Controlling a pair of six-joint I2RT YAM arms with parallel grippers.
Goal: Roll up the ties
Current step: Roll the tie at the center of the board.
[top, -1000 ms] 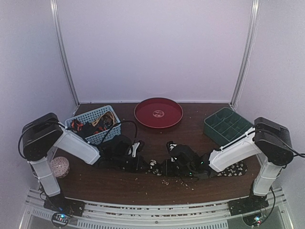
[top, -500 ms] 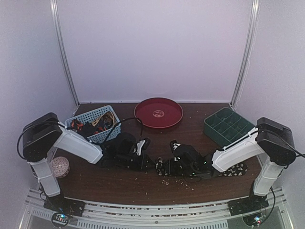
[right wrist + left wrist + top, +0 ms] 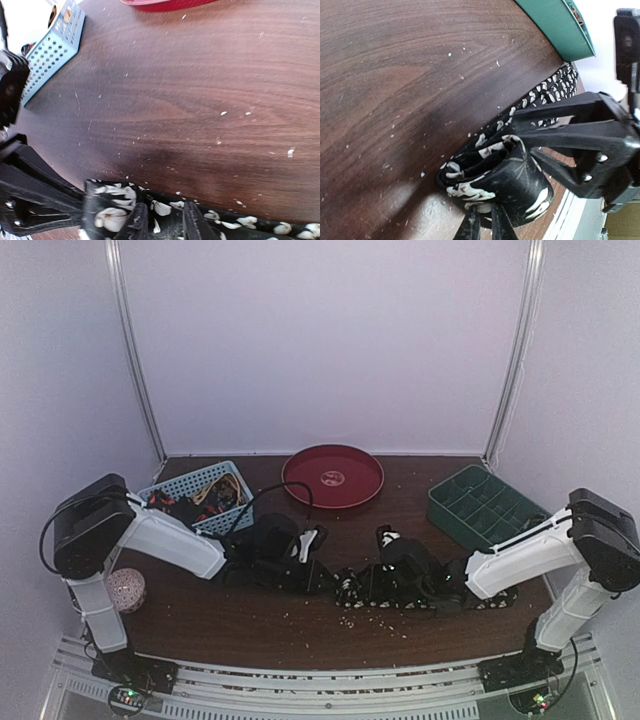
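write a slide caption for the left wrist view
left fingers at the rolled end of the dark pale-patterned tie on the wooden table, right fingers alongside

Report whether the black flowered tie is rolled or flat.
Partly rolled: one end of the tie is coiled, and the rest lies flat toward the green tray.

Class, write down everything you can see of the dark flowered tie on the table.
The tie is dark fabric with pale flower-like blotches. One end is rolled into a loose coil, and the rest lies flat on the table. The left claw touches the coil, and the right claw appears to pinch the strip beside it.
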